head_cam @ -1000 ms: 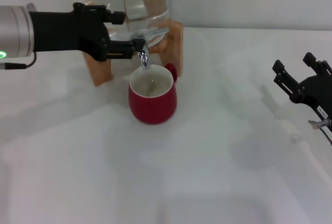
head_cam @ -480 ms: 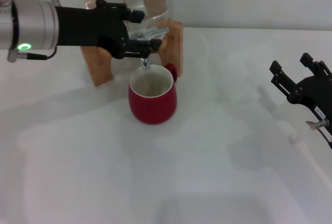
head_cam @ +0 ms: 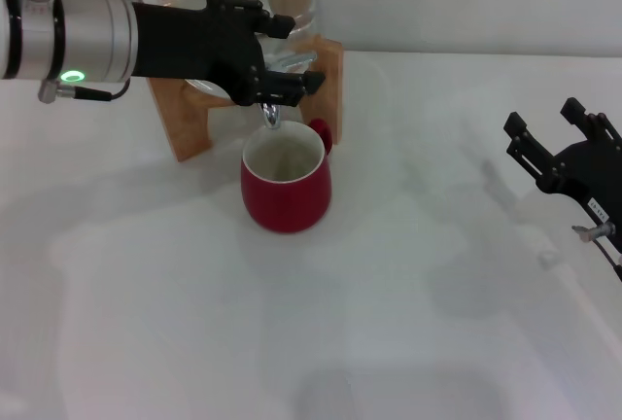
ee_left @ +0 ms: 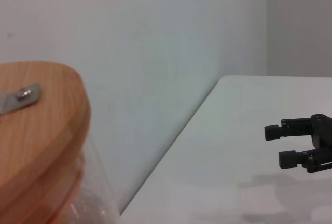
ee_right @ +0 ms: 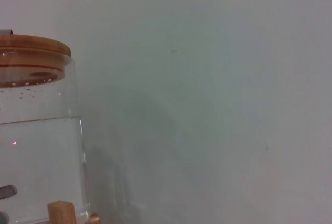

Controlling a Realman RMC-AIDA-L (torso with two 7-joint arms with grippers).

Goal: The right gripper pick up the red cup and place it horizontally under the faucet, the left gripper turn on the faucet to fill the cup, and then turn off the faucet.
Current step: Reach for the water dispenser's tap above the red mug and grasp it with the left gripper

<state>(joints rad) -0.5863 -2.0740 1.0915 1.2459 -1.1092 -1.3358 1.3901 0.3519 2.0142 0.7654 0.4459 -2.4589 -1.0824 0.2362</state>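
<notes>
The red cup [head_cam: 285,192] stands upright on the white table, its cream inside directly under the faucet [head_cam: 271,114] spout, handle turned to the far right. My left gripper [head_cam: 293,52] reaches in from the left at the chrome lever [head_cam: 297,58]. It is open, with one black finger above the lever and one below it. My right gripper [head_cam: 544,117] hangs open and empty at the right edge, well away from the cup. It also shows far off in the left wrist view as a right gripper [ee_left: 275,144].
The glass water jar [ee_right: 36,167] with a wooden lid [ee_left: 36,125] sits on a wooden stand [head_cam: 326,75] at the back, against a pale wall. The white table [head_cam: 389,323] spreads out in front and to the right of the cup.
My left gripper has moved right, from beside the spout to straddling the lever. The right gripper has barely shifted. The cup has stayed put.
</notes>
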